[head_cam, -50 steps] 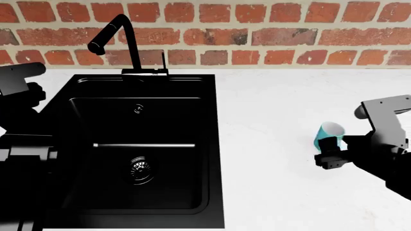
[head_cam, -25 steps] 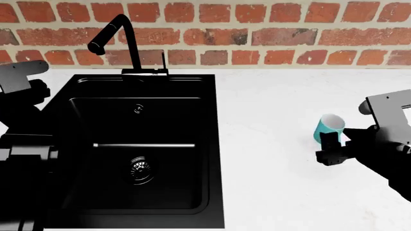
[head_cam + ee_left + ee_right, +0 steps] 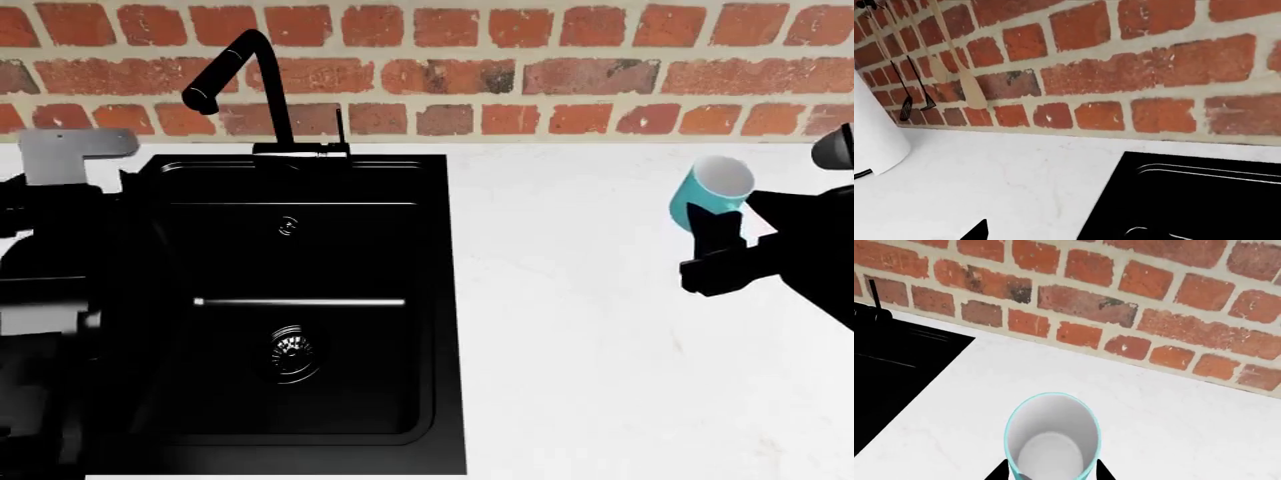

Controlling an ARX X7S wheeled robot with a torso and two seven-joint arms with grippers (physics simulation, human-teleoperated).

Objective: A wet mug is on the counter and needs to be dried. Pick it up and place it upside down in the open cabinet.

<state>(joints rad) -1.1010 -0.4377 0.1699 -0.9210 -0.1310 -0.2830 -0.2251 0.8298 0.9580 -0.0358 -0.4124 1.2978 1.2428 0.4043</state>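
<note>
The turquoise mug (image 3: 707, 198) is off the white counter (image 3: 574, 350), tilted with its pale inside facing up and toward the wall. My right gripper (image 3: 718, 238) is shut on it, with dark fingers on both sides of its body. In the right wrist view the mug (image 3: 1052, 432) opens toward the camera between the gripper's (image 3: 1051, 473) two fingertips. Its handle is hidden. My left gripper (image 3: 1054, 235) shows one dark fingertip (image 3: 977, 231) over the counter (image 3: 1001, 180) beside the sink, holding nothing. The open cabinet is out of view.
A black sink (image 3: 287, 300) with a black faucet (image 3: 247, 90) is set into the counter's left half, and a red brick wall (image 3: 534, 70) runs behind it. The left arm (image 3: 54, 260) hangs over the sink's left edge. Utensils (image 3: 917, 92) hang on the wall beside a white object (image 3: 874, 135).
My right gripper has lifted the mug off the counter, up and toward the wall. The left arm has shifted a little toward the sink.
</note>
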